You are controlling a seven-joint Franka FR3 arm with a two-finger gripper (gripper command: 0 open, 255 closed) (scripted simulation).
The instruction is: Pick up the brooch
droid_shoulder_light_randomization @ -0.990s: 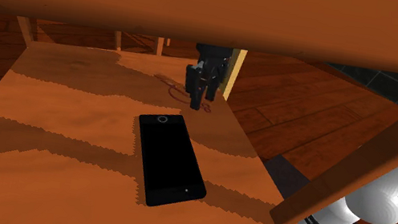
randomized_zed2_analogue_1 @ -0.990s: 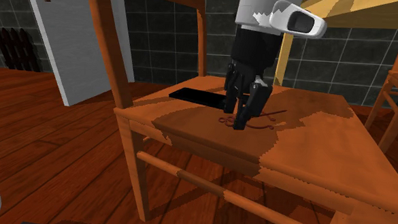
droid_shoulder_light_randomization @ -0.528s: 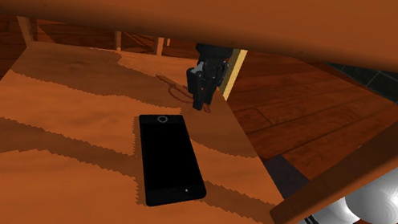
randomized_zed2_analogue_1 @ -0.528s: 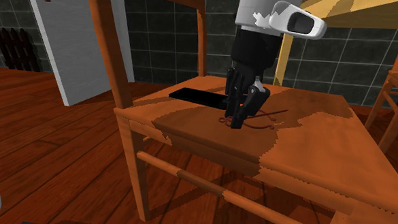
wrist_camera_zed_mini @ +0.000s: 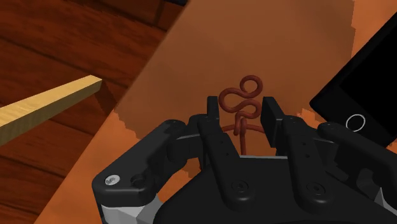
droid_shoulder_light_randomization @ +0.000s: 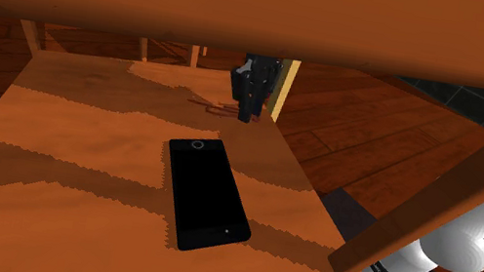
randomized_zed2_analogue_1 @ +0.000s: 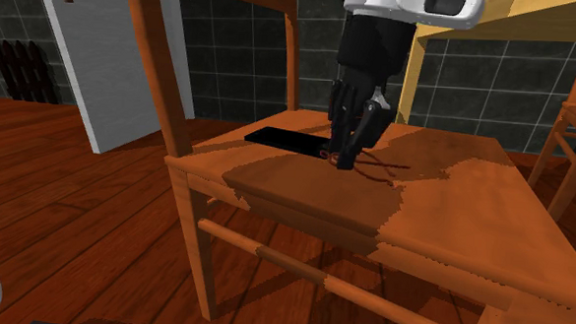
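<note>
Claw (wrist_camera_zed_mini: 243,109) closed to a narrow gap, clasping the reddish-brown wire brooch (wrist_camera_zed_mini: 245,95) between both fingers, looped end protruding past the fingertips. Held over the wooden chair seat (droid_shoulder_light_randomization: 63,133), near its edge, close to the ring-marked end of the black phone (droid_shoulder_light_randomization: 206,192). Contact between brooch and seat: cannot tell. Phone lying flat on the seat.

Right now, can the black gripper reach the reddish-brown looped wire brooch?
Probably yes: the black two-finger gripper appears to clasp the reddish-brown looped wire brooch between its fingers; the flat black phone lies clear beside.
</note>
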